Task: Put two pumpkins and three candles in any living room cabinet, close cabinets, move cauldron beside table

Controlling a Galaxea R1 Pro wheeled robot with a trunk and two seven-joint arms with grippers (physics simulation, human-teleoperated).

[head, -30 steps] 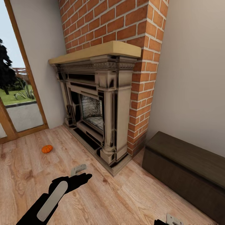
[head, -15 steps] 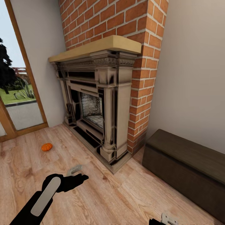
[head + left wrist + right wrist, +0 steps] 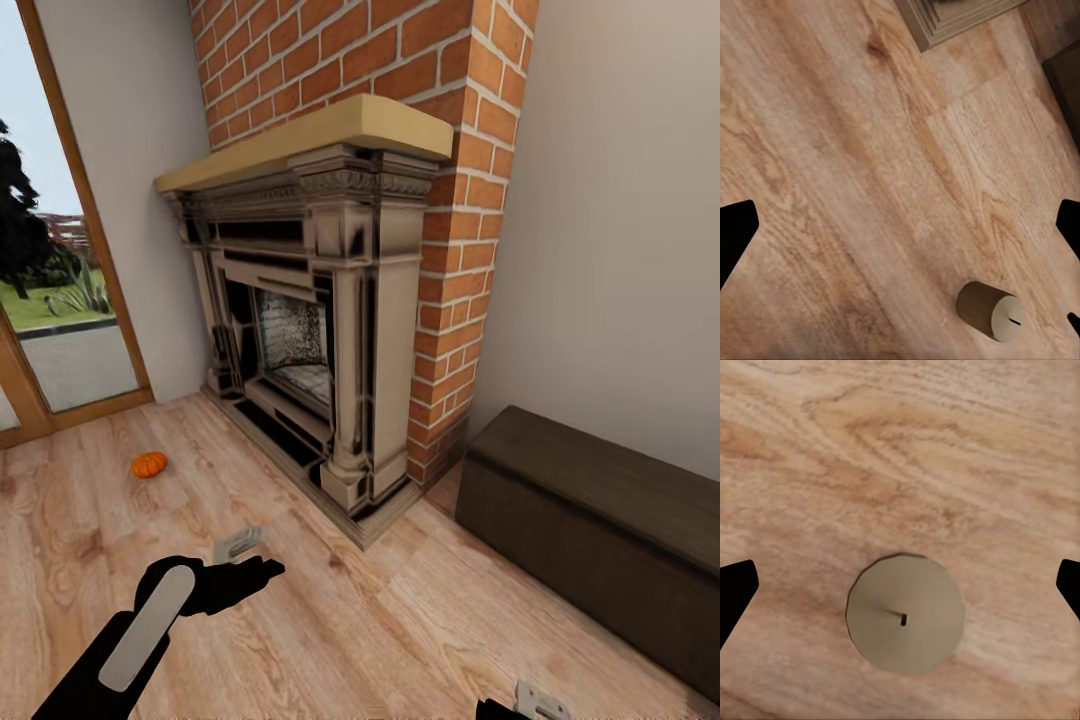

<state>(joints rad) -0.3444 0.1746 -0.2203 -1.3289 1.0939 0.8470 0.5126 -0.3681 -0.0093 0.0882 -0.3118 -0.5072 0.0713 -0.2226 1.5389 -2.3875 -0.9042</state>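
We've got a pumpkin on the floor by the fireplace, cabinet on its far side, a candle under our wide-open right gripper, left gripper spread wide too.

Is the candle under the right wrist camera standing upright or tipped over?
Upright: the candle shows as a full round top with its wick at the centre, seen straight down, standing on the wooden floor.
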